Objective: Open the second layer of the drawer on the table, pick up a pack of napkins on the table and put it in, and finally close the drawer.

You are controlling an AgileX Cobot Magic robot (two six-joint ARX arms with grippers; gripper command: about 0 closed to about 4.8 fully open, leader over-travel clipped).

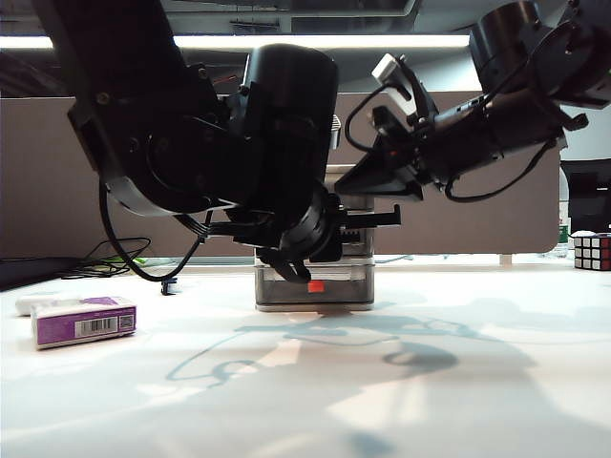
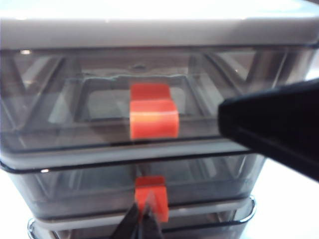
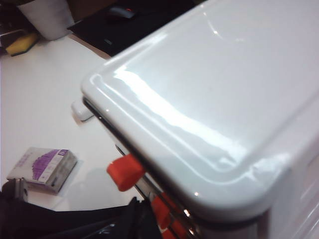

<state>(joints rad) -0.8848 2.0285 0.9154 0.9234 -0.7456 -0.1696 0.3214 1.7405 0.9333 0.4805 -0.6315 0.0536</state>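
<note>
Fingers of your left gripper [image 2: 143, 219] pinch the second layer's tab [image 2: 152, 196]; the right gripper [image 1: 368, 181] hovers over the drawer [image 3: 209, 99], shut and empty.

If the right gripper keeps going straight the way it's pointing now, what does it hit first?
Most likely the top layer's red tab: the right gripper angles down toward it from the right, and its wrist view is filled by the drawer's lid. Depth is unclear. The left gripper is shut on the second layer's tab.

Bright overhead strip light, arm shadows on the table [image 1: 458, 382], wrist views blurred.
</note>
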